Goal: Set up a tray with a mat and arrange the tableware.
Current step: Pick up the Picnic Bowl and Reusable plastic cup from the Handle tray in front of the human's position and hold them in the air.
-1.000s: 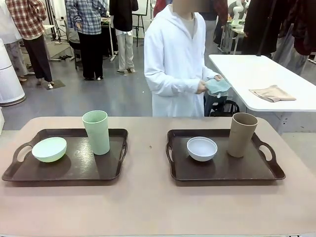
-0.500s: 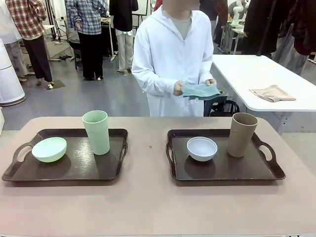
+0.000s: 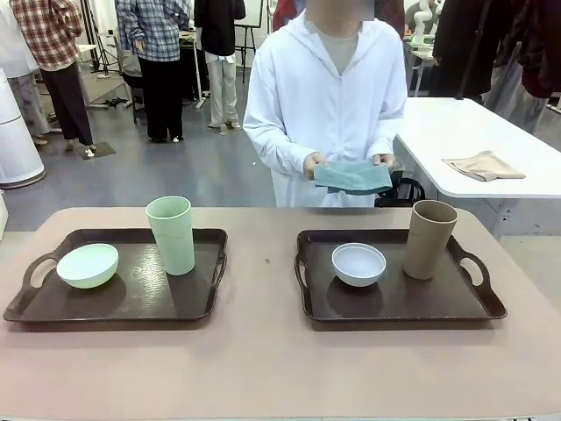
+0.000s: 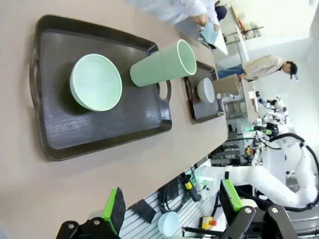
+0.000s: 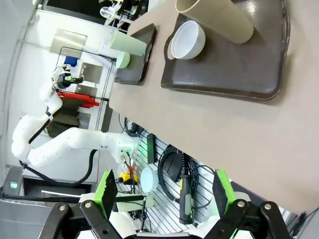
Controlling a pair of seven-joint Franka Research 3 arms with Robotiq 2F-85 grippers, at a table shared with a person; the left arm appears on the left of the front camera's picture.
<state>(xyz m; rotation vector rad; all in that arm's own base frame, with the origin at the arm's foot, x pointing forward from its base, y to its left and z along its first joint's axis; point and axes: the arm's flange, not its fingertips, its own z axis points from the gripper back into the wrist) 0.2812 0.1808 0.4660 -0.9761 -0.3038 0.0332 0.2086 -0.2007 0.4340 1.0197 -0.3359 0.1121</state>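
Two dark brown trays lie side by side on the table. The left tray [image 3: 140, 294] carries a pale green bowl [image 3: 88, 265] and a tall green cup [image 3: 171, 235]. On the right tray [image 3: 399, 300] stand a white bowl [image 3: 358, 264] and a tall brown cup [image 3: 429, 239]. Beyond the far edge, a person in a white coat holds a folded teal mat [image 3: 352, 176] in both hands. My left gripper [image 4: 172, 206] hangs open off the table's near edge, facing the green bowl [image 4: 95, 82] and cup [image 4: 162, 63]. My right gripper [image 5: 164, 189] is likewise open, short of the brown cup [image 5: 219, 17].
A beige cloth [image 3: 483, 165] lies on a white table [image 3: 438, 123] behind the person at the right. Bare tabletop [image 3: 263, 360] runs between the trays and along the near edge. Several people stand far off at the back left.
The person has turned to face the table and brought the teal mat in front of the body, now held flat in both hands. Trays and dishes have not moved; both arms have shifted a little.
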